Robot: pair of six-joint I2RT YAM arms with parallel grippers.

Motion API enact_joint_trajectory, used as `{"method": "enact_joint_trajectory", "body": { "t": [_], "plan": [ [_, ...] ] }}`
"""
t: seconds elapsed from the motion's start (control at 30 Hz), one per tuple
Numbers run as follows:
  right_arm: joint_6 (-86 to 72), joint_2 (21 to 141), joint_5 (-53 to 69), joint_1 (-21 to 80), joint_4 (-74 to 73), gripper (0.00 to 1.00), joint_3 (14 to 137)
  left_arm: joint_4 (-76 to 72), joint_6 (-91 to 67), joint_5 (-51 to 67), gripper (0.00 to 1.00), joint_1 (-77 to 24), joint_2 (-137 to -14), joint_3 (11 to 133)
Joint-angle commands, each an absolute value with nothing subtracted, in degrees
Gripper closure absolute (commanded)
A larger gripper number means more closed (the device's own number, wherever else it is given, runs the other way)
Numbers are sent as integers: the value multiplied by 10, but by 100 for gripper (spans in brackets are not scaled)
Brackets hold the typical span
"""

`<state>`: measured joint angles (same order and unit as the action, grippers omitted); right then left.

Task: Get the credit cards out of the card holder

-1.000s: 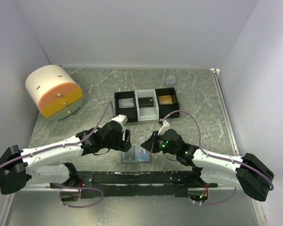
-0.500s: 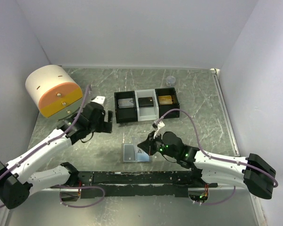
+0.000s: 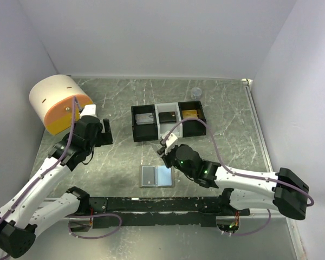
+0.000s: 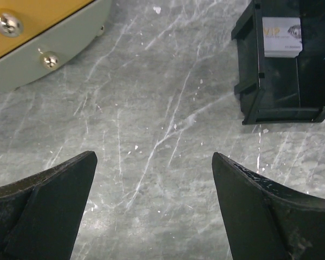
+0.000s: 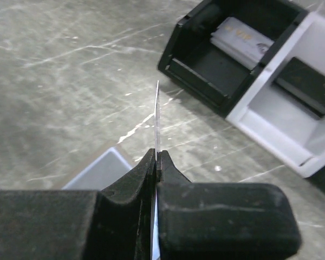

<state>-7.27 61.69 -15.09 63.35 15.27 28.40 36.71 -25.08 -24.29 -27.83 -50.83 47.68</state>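
Observation:
The card holder (image 3: 156, 176) lies open on the table, one leaf grey, the other pale blue; its blue corner (image 5: 97, 170) shows below my right gripper. My right gripper (image 3: 166, 149) hangs just behind the holder, between it and the tray. It is shut (image 5: 156, 154) on a thin credit card (image 5: 157, 114) seen edge-on and standing upright. My left gripper (image 3: 101, 131) is far to the left, open (image 4: 154, 157) over bare table with nothing between its fingers. Other cards lie in the tray: a grey one (image 4: 281, 37), a black one (image 3: 167, 116) and a gold one (image 3: 190, 114).
The black-and-white three-compartment tray (image 3: 134, 123) stands behind the holder; its black left wall (image 4: 249, 81) is right of my left gripper. A round white and orange drawer unit (image 3: 59, 100) sits at the back left. A small clear cup (image 3: 195, 92) stands near the back wall.
My left gripper let go at the holder, opened wide and swung back and left toward the drawer unit. My right gripper moved from the holder toward the tray with the card pinched.

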Motion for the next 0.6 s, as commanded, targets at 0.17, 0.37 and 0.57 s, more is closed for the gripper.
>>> {"method": "enact_joint_trajectory", "body": {
  "t": [0.17, 0.37, 0.57],
  "plan": [
    [38, 735, -88, 524, 159, 100, 409, 377, -254, -296, 0, -275, -490, 481],
    [102, 828, -33, 479, 154, 100, 502, 373, -247, -297, 0, -274, -487, 481],
    [149, 927, -31, 477, 87, 100, 619, 367, -242, -294, 1, -273, -475, 478]
  ]
}}
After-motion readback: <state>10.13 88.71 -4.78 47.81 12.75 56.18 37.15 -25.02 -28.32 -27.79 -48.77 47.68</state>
